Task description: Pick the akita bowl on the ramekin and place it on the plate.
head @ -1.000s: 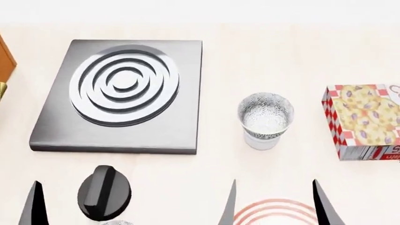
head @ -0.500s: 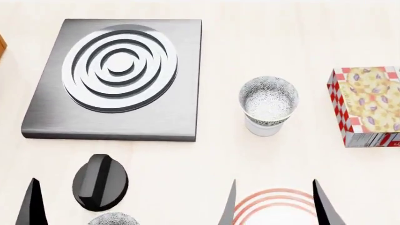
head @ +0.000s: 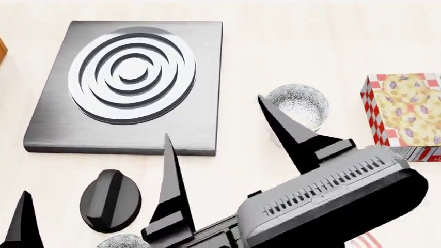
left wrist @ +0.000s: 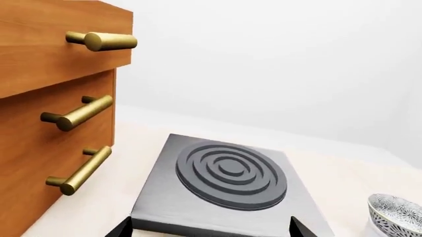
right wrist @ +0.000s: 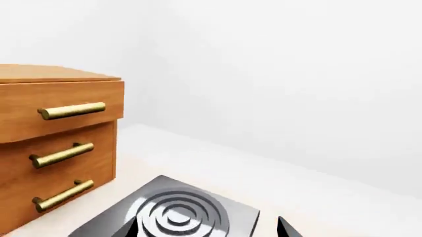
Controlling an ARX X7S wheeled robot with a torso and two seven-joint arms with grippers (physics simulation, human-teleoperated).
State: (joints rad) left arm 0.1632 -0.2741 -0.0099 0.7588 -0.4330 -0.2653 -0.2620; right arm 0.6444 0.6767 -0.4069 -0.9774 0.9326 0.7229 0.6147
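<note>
bowl (head: 298, 106): near side covered by right gripper (head: 217, 139).
ramekin: hidden behind that finger.
plate (head: 364, 241): only a sliver at head view's bottom edge.
box (head: 405, 121): cut by right edge.
second bowl (head: 123, 241): cut off below.

Akita bowl (head: 298, 106) sits on ramekin (head: 281, 139), btwn burner slab (head: 127, 85) at left & box (head: 403, 124) at right; knob (head: 110, 200) before slab.

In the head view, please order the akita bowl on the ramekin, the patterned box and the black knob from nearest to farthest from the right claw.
Measured from the right claw:
1. Akita bowl on the ramekin, just beyond its far fingertip.
2. Black knob, on the robot's left, near the table's front edge.
3. Patterned box, far on the robot's right.
</note>
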